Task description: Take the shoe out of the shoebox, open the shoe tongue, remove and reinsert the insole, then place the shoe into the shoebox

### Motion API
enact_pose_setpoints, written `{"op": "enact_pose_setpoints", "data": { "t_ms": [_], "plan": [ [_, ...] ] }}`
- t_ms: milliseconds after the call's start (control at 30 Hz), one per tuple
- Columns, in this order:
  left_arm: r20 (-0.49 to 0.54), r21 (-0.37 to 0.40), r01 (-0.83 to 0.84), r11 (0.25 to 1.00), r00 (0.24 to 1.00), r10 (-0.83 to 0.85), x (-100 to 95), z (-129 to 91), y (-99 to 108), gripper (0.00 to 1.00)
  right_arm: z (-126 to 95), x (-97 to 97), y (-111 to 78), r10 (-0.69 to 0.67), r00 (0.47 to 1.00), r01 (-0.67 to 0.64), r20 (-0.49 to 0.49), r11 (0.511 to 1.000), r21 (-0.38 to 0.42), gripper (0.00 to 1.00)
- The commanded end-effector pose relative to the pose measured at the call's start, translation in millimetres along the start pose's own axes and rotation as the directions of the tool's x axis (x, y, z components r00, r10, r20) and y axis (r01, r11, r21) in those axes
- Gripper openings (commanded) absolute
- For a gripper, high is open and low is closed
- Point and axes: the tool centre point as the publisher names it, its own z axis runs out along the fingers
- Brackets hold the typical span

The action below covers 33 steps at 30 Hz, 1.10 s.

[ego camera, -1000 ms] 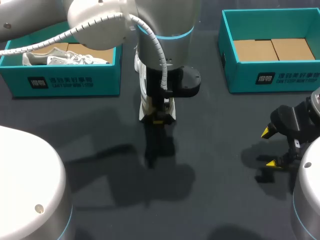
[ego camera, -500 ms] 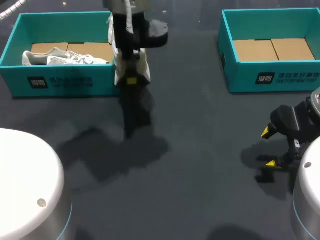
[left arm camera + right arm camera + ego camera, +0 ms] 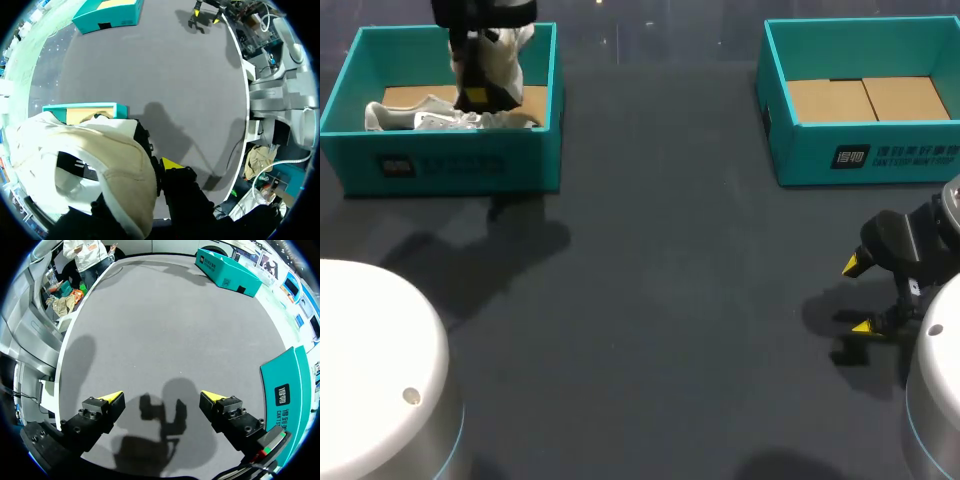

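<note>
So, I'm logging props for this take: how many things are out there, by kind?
Shoeboxes: 2, the left shoebox and the right shoebox.
Shoes: 2, the lying shoe in the left shoebox, the held shoe in the left gripper above it.
Total: 4.

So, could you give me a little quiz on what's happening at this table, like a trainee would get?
1. True or false: the right arm's jaws stand open, with nothing between them.
2. Pick one. The shoe in the left arm's jaws is: A) up over the left shoebox; B) lying flat in front of the right arm's jaws; C) resting on top of the right arm.
3. How many shoes lie inside the left shoebox?

Key: 1 true. 2 A. 3 one, a pale shoe lying on the box's floor.
</note>
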Motion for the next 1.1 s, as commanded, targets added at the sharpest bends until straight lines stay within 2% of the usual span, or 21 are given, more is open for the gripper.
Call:
{"op": "enact_pose_setpoints", "data": {
  "t_ms": [33,100,600,733,933,1100],
  "plan": [
    [-0.002,0.009,-0.022,1.000,1.000,0.022,-42.4,-2,55,0.00,-1,1.8,0.3,0.000,1.000,0.000,0.003,1.000,0.002,1.00],
    [0.010,0.026,-0.048,0.998,0.999,0.048,-65.4,-5,75,0.00,-1,1.8,0.3,0.000,1.000,0.000,0.003,1.000,0.002,1.00],
    [0.010,0.026,-0.048,0.998,0.999,0.048,-65.4,-5,75,0.00,-1,1.8,0.3,0.000,1.000,0.000,0.003,1.000,0.002,1.00],
    [-0.033,0.018,-0.093,0.995,0.995,0.094,-100.5,0,89,0.00,-1,1.8,0.3,0.000,1.000,0.000,0.003,1.000,0.002,1.00],
    [-0.029,-0.031,-0.095,0.995,0.995,0.094,-160.4,13,119,0.00,-1,1.8,0.3,0.000,1.000,0.000,0.003,1.000,0.002,1.00],
    [-0.048,-0.019,-0.100,0.995,0.994,0.099,-196.5,16,146,0.00,-1,1.8,0.3,0.000,1.000,0.000,0.003,1.000,0.002,1.00]
  ]
}}
